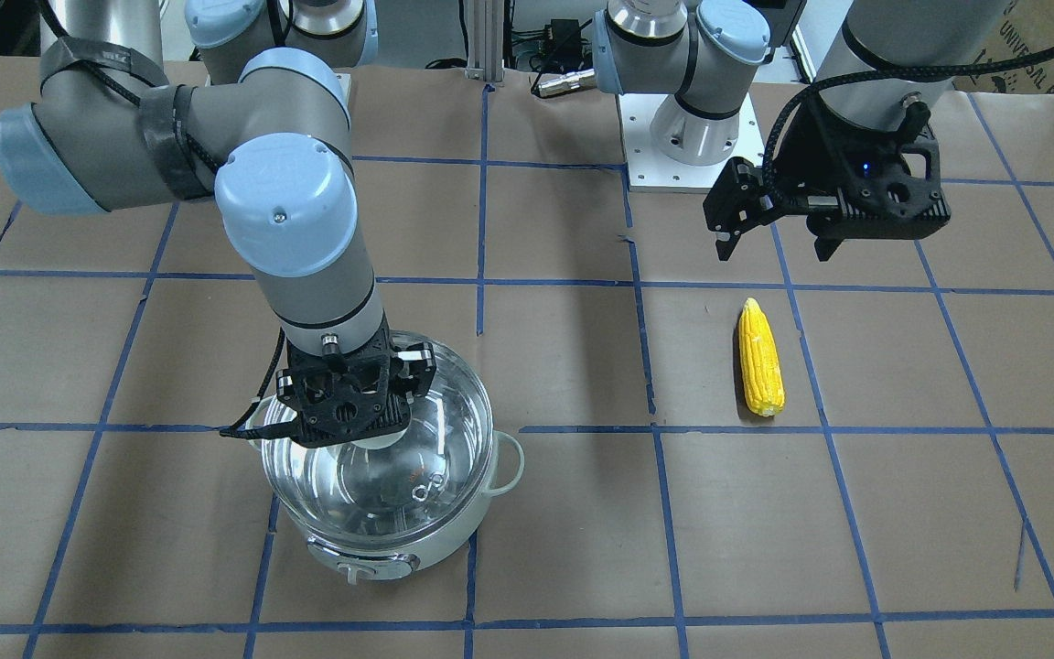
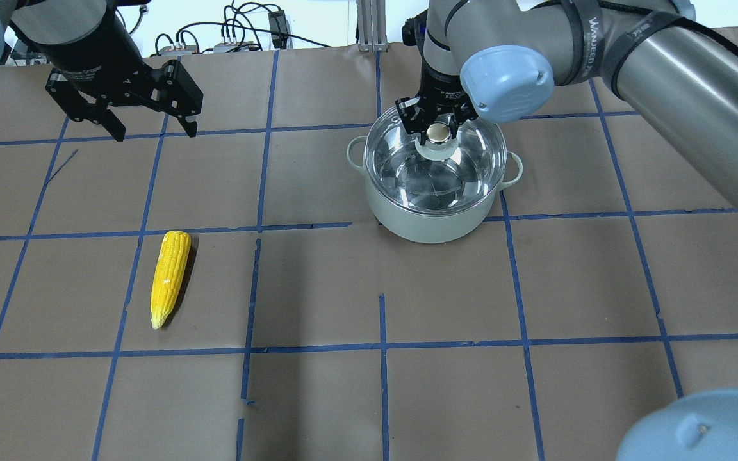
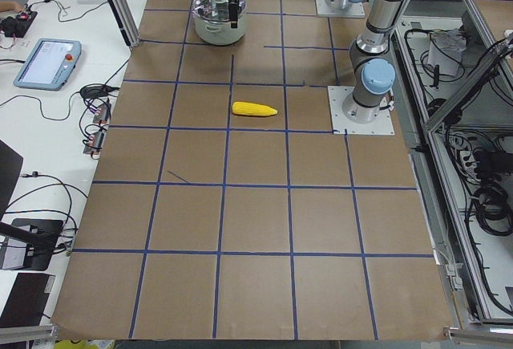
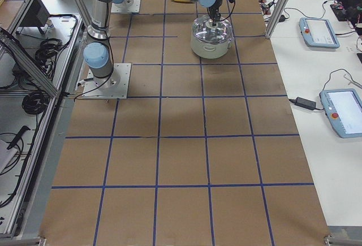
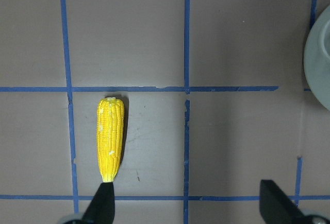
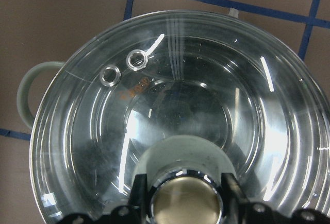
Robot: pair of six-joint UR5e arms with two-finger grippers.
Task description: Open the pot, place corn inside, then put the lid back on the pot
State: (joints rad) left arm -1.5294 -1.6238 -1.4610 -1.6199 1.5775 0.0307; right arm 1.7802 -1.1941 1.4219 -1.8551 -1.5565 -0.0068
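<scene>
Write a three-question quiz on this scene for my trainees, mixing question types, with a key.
1. Fill in: the left gripper hangs over the table with its jaws ____.
2. True or false: the corn lies on the table, outside the pot.
3. Which gripper clasps the knob of the lid? A left; B right; C neither.
Key: 1 open. 2 true. 3 B, the right gripper.

Robotics lab: teach pendants (image 4: 320, 32), loose cabling (image 3: 490, 200), taped-grid table (image 4: 181, 161) (brown paper cover).
</scene>
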